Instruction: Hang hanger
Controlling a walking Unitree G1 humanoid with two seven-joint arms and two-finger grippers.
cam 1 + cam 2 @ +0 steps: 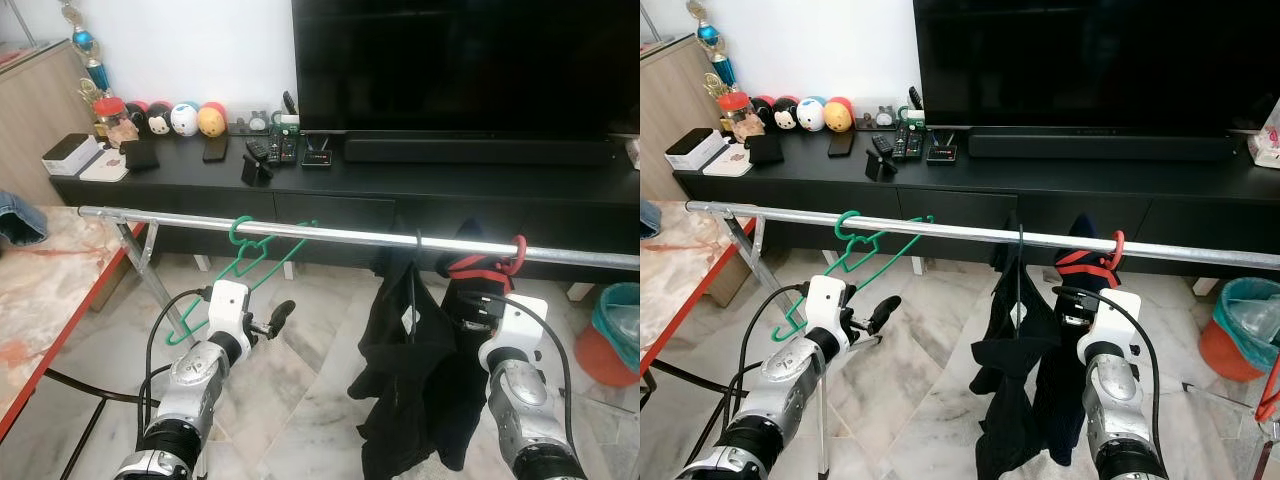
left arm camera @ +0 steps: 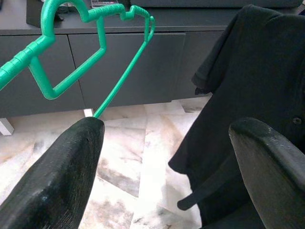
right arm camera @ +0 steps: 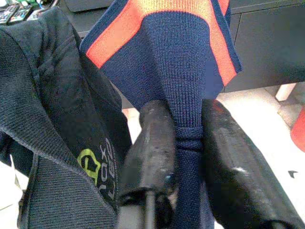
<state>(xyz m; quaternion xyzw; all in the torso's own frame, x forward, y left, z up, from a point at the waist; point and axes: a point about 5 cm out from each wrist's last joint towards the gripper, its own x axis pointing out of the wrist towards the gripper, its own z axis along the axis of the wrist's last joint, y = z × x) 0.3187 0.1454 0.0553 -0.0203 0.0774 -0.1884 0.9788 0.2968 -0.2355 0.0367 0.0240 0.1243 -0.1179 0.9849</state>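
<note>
A green hanger point(image 1: 247, 262) hangs by its hook on the silver rail point(image 1: 340, 235), left of the middle. My left gripper point(image 1: 278, 316) is just below and in front of it, open, its two fingers point(image 2: 66, 171) wide apart and holding nothing. The hanger's lower bar point(image 2: 125, 71) runs down toward one fingertip. Further right, a red hanger point(image 1: 515, 255) hooks over the rail and carries a navy garment with orange stripes point(image 3: 181, 52). My right gripper point(image 3: 188, 124) is shut on that garment's fabric. A black shirt point(image 1: 400, 370) hangs between the two.
Behind the rail stands a low black TV console point(image 1: 420, 185) with a large TV point(image 1: 460, 60), remotes and toys. A marble table with a red edge point(image 1: 50, 290) is at left, the rack's leg point(image 1: 155, 280) beside it. A red-orange bin with a teal liner point(image 1: 620, 330) stands at right.
</note>
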